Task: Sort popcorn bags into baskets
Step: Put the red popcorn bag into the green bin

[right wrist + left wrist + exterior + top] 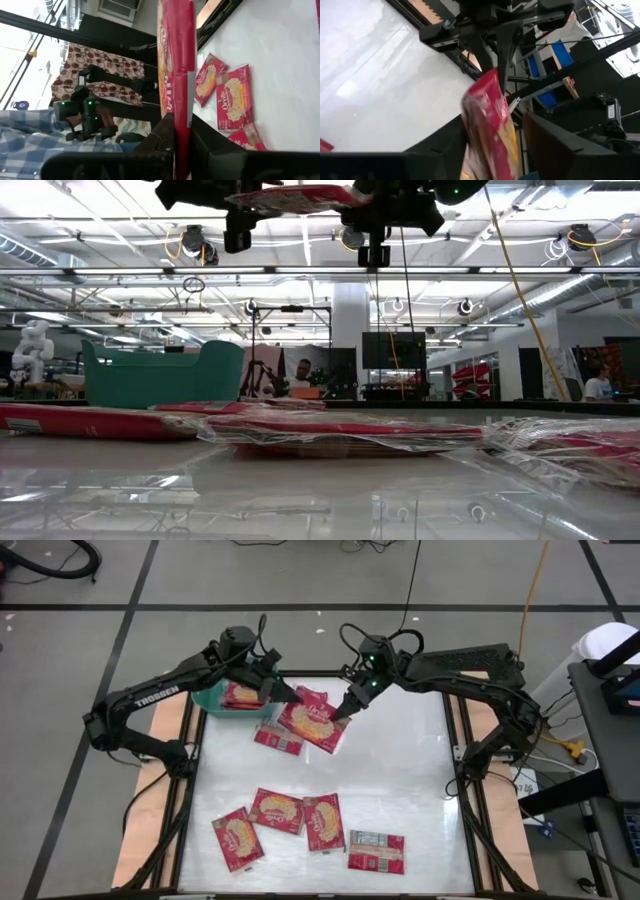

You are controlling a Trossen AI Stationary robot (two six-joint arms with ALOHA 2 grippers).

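Note:
A red popcorn bag (315,722) hangs in the air over the table's far middle, with my right gripper (342,712) shut on it. My left gripper (287,693) stands open at the bag's other end (487,120), one finger on each side of it; I cannot tell whether they touch it. The teal basket (212,700) stands at the far left with more than one bag (242,695) lying in it. Another bag (278,737) lies flat on the table under the held one. My right gripper pinches the bag between its two fingers at the edge toward the table's far right (181,125). The fingers come nearly level from the far right. The bag is lifted clear of the table and lies about flat (300,195), reaching from the fingers toward my left gripper.
Several more bags lie flat along the table's near side (277,810), (376,851). The table's middle (400,770) is bare white. A person in a plaid shirt (25,135) shows beyond the table in the right wrist view.

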